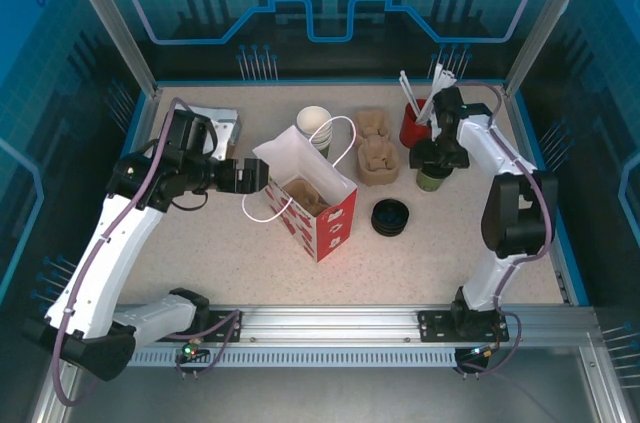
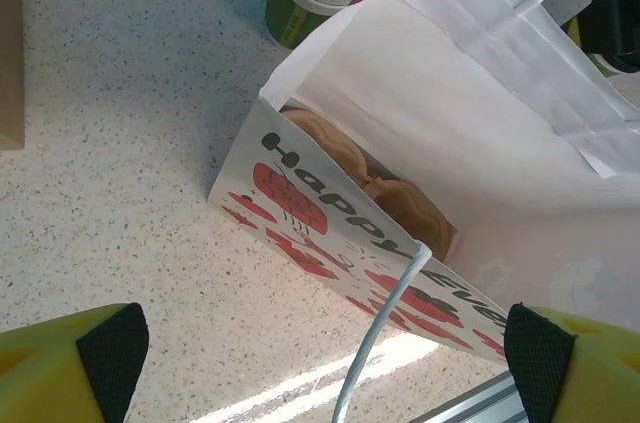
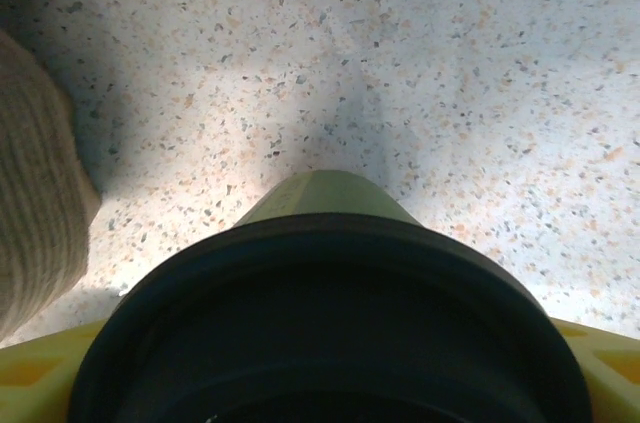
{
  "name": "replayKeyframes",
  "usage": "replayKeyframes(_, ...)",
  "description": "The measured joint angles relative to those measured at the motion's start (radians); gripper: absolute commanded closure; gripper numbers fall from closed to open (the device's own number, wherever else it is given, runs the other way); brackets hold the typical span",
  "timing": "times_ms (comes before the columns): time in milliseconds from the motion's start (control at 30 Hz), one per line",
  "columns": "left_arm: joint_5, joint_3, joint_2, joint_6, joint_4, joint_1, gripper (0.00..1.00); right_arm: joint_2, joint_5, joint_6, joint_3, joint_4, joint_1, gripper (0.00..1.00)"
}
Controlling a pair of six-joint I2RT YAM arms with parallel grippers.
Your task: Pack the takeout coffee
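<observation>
"HAPPY" on paper bag (image 2: pixel 330 233)

The counter (image 1: pixel 200 243): matt, speckled stone-look surface; paper bag (image 2: pixel 470 123): smooth matt white paper (red print outside); takeout coffee (image 3: pixel 330 313): black plastic lid, dull sheen, matt green paper wall; pulp tray (image 3: pixel 35 203): rough ribbed fibre; left end effector (image 2: pixel 326 355): yellow plastic fingers (image 2: pixel 50 373), black coarse-textured pads (image 2: pixel 112 353).

The takeout coffee (image 3: pixel 325 198) is blurred, cropped by the bottom edge; its lid (image 3: pixel 330 343) hides most of the right gripper's fingers (image 3: pixel 30 378).
</observation>
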Motion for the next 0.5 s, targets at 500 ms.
replayKeyframes(500, 0.001, -0.006, -0.003, -0.057, 0.051, 0.001, 0.05, -0.342, -0.015, 0.001, 0.027, -0.282, 0.037, 0.14)
